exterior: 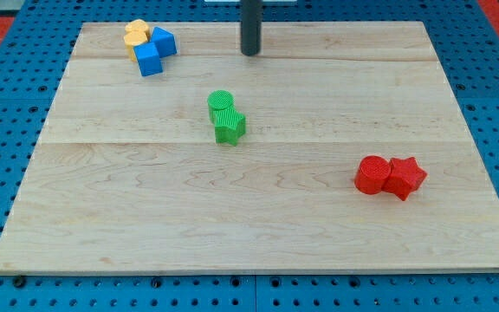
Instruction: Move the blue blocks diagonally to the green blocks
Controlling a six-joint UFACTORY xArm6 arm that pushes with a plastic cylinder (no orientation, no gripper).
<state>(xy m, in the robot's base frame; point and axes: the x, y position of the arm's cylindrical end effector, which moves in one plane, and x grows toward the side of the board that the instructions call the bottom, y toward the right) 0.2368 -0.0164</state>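
well, no jaws exist on this arm, so whether they are apart or together does not arise; only my tip [249,53] shows, resting on the wooden bench [258,234] near the view's top, right of the blue blocks and above the green ones, touching nothing.

the two blue blocks, one blue cube [148,59] and a second blue block [164,41] just above and to its right, sit touching each other at the view's top left, pressed against a pair of yellow blocks [136,34]. the green cylinder [220,101] and green star-like block [230,125] sit touching near the middle. a red cylinder [372,174] and red star [405,177] lie touching, at the view's right.

these blocks look light, rigid and smooth, likely to slide easily and to twist if nudged off-centre. i judge contact should come on the blue pair's upper-left faces, though the yellow blocks crowd that side.
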